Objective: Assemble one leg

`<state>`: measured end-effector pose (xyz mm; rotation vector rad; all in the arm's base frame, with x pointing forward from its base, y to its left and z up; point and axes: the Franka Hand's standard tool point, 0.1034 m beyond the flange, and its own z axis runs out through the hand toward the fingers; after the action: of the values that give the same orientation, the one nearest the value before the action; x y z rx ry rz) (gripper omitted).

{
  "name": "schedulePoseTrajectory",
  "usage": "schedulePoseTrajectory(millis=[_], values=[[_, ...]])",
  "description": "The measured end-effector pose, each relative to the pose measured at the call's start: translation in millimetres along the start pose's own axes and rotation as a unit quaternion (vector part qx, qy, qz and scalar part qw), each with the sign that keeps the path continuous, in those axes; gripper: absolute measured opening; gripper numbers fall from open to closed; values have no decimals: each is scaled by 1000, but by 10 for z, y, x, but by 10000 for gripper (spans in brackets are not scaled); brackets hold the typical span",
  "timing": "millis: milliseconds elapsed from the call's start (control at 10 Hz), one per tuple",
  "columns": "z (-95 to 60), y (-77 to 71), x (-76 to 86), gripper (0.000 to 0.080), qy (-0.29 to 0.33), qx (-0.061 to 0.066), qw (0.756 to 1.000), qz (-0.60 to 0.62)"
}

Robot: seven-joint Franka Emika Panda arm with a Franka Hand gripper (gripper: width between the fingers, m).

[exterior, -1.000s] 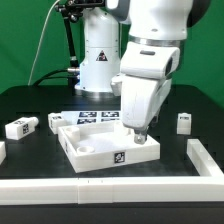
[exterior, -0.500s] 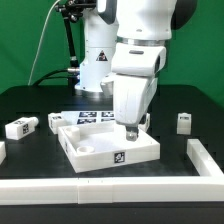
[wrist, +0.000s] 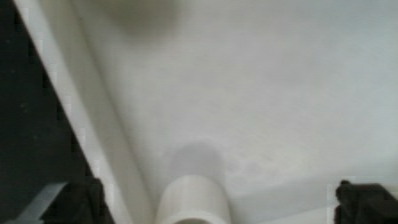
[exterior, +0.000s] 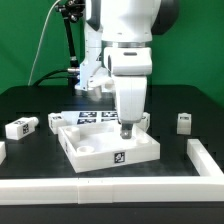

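1. The arm (exterior: 125, 40) reaches down from above, and its end effector (exterior: 127, 129) hangs low over the far right part of the white square tray piece (exterior: 100, 152). This view does not show whether it touches the piece, nor how its jaws stand.
2. The tray piece lies at the middle of the black bench (exterior: 35, 160), with a marker tag (exterior: 120, 156) on its near wall.
3. The marker board (exterior: 92, 117) lies flat just behind the tray piece.
4. One leg (exterior: 20, 126) lies toward the exterior view's left, and a second leg (exterior: 55, 121) sits between it and the tray piece. A third leg (exterior: 184, 122) stands well apart at the exterior view's right.
5. A white rail (exterior: 100, 186) runs along the bench's near edge.
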<state>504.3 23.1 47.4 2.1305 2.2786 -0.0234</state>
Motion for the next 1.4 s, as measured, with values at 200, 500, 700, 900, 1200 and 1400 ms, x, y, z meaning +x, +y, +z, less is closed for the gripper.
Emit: schedulePoseTrajectory(millis=[200,500,700,900,1200,1400], values=[[-4,-23,-1,650,-1,2,1000,16],[-1,-27,-3,650,-1,2,1000,16],[33,-300,-15,650,1,-4,1000,-12],[53,-516,-113,650,0,5,999,-49],[224,-762,-288,650,8,25,996,-87],[322,-828,-318,650,12,33,996,-81]])
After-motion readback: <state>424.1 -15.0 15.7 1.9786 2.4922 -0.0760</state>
